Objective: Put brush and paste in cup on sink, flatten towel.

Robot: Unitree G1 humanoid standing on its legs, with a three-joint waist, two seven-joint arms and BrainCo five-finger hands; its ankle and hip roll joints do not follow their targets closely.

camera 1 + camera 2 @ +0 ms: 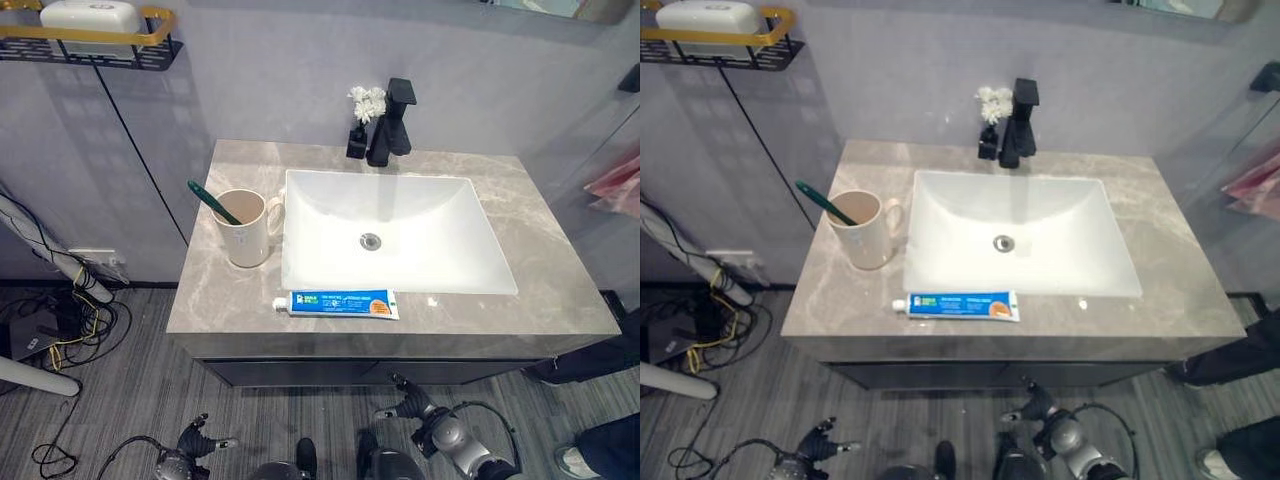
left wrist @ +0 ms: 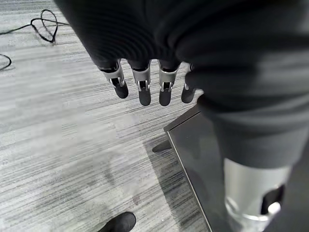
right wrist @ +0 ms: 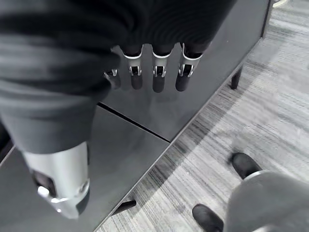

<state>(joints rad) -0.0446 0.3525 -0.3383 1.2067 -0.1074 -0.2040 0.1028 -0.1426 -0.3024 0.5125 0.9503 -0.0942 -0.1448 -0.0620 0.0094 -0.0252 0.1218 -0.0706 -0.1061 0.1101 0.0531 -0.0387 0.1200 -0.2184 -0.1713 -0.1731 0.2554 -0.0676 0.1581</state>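
Note:
A cream cup (image 1: 244, 227) stands on the grey counter (image 1: 560, 290), left of the white basin (image 1: 390, 235). A green toothbrush (image 1: 212, 201) leans in the cup, its handle sticking out to the left. A blue and white toothpaste tube (image 1: 342, 304) lies flat on the counter's front strip, before the basin. Both hands hang low in front of the cabinet, well below the counter. My left hand (image 1: 195, 440) has straight fingers (image 2: 144, 87) over the floor and holds nothing. My right hand (image 1: 410, 402) is open too, its fingers (image 3: 157, 73) pointing at the dark cabinet front (image 3: 145, 111).
A black faucet (image 1: 390, 125) and a small dark bottle with white flowers (image 1: 362, 118) stand behind the basin. A pink cloth (image 1: 615, 185) hangs at the right edge. A wall shelf (image 1: 90, 40) sits upper left. A person's legs and shoe (image 1: 585, 365) are at the lower right.

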